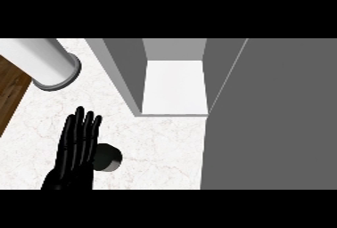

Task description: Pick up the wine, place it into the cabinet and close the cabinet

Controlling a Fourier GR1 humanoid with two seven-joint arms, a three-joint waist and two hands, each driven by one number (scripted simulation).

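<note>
I log: white veined marble counter top; black left hand, fingers straight, overlapping the left edge of a dark round-topped wine bottle; open grey cabinet with white shelf; broad grey cabinet door; white cylinder, upper left.

Marble counter w/ matt cabinet

A white marble counter top with faint pinkish veins fills the middle and runs down toward 7 o'clock, evenly lit with no hard shadows. At 9 o'clock its edge gives way to a strip of dark brown wooden floor, and at 10 o'clock a thick white cylinder with a grey rim lies across that edge. From 12 o'clock stands a grey-walled cabinet, open, with a bright white shelf inside, and a plain grey panel covers the whole side toward 3 o'clock.
</note>
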